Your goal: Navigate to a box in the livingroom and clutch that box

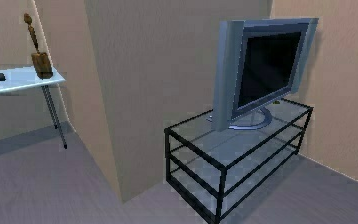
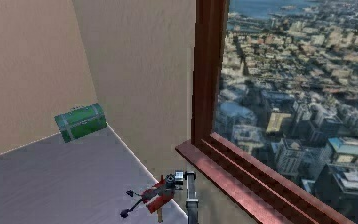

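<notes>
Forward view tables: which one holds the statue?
The pale blue table at the forward view's left, under the brown statue; the black-framed glass stand carries the television.

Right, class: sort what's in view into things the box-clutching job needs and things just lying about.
Job:
green box
gripper

Lying about:
television
glass stand
side table
statue
window

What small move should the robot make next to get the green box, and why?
Probably a short drive forward. In the arm side view the green box lies on the floor by the wall, up and left of the gripper, bare floor between them, so the arm seems not yet in line with it.
</notes>
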